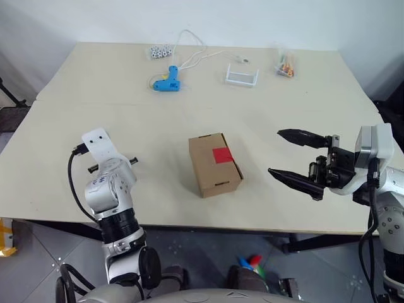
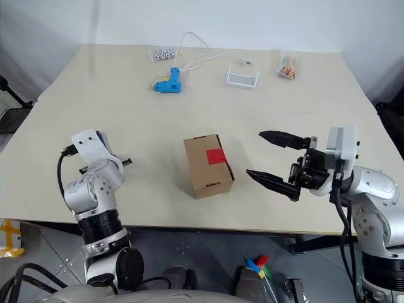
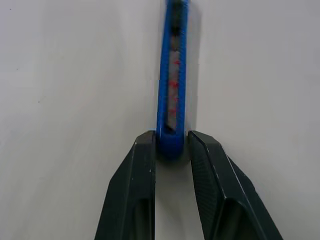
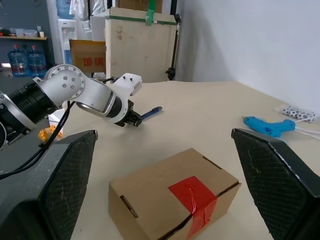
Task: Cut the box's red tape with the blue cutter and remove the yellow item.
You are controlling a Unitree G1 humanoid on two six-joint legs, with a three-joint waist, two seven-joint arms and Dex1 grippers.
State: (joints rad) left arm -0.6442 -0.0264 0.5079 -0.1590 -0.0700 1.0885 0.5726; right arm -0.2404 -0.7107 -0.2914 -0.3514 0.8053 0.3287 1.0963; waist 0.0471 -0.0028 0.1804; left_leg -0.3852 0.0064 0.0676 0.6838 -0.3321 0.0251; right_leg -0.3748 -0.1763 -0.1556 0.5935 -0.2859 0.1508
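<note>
Then my left gripper was low over the pale wooden table, well to the left of the small brown cardboard box. Its two black fingers were narrow and pressed on both sides of the near end of the slim dark-blue cutter, which lay flat on the table and pointed away from me. My left arm was bent, with the wrist tilted down toward the table. My right gripper hung above the table to the right of the box, pointing to the left, its jaws wide apart and holding nothing. The red tape was on the top of the closed box, over the flap seam.
</note>
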